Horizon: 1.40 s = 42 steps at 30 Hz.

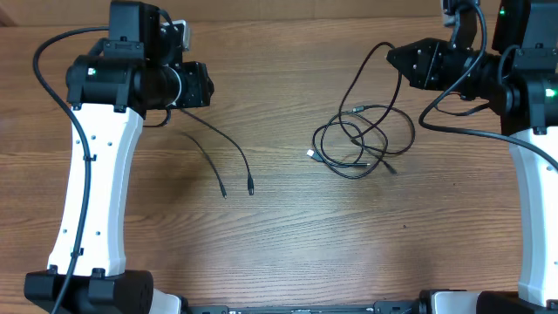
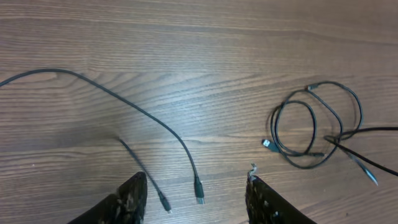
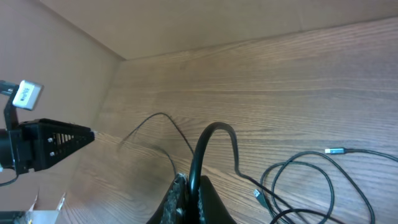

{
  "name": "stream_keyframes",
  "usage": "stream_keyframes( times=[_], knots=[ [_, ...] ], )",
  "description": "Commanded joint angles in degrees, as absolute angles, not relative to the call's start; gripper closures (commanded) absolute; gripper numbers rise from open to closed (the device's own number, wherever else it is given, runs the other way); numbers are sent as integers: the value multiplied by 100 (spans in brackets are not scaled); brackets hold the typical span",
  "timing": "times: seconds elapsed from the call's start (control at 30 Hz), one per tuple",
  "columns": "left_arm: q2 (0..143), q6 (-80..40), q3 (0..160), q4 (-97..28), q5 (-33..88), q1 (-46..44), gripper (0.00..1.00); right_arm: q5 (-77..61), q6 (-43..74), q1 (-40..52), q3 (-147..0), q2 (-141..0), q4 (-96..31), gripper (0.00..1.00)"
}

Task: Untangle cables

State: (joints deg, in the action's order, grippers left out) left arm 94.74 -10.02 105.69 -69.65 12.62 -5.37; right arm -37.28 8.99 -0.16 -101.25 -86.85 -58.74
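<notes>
How many cords make up the looped cables (image 1: 357,139) is hard to tell; the strands cross over one another, with a small silver-tipped plug (image 1: 309,155) sticking out at their left side. In the right wrist view these loops are cut off by the bottom edge. In the overhead view the left hand (image 2: 196,179) is hidden under its own wrist housing, and the upper end of the long cable (image 1: 222,139) disappears beneath that arm. In the left wrist view the same cord runs off the left edge.

The left arm reaches forward along the left side of the counter (image 1: 288,253), its wrist turned to the right. From its own camera, the left hand hangs above the wood with its two fingers (image 2: 134,198) spread wide and nothing between them. Below it lie the plug ends of the long cable and of a short cable (image 1: 207,164) just beside it, both well apart from the loops.

The right arm stretches along the right side, wrist bent toward the centre. The right hand (image 3: 191,183) is closed tight on the held cable (image 3: 214,129), which arches up from the fingertips and drops toward the counter. From overhead this cord runs down from the hand into the looped cables, which lie right of centre.
</notes>
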Motion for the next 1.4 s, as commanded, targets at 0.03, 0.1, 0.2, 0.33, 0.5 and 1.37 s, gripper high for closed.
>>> stream_keyframes(
  times=[0.03, 0.1, 0.2, 0.33, 0.5, 1.37],
  knots=[
    [9489, -884, 10495, -6982, 1278, -797, 48, -3317, 915, 16, -10237, -8519, -5791, 96],
    [9561, -932, 10433, -6967, 1398, -943, 47, -2574, 1096, 16, -10237, -8519, -5826, 96],
    [9745, -943, 10392, -6960, 1507, -1210, 48, -1389, 1400, -3, -10237, -8519, -5990, 96],
    [10125, -943, 10392, -6925, 1505, -1621, 47, -436, 1551, -60, -10237, -8519, -6263, 96],
    [10766, -943, 10392, -6676, 1505, -2176, 47, 263, 1653, -93, -10237, -8519, -6523, 96],
    [13085, -1411, 10392, -4488, 2014, -3079, 36, 381, 1649, -104, -10237, -8519, -6871, 96]
  ],
)
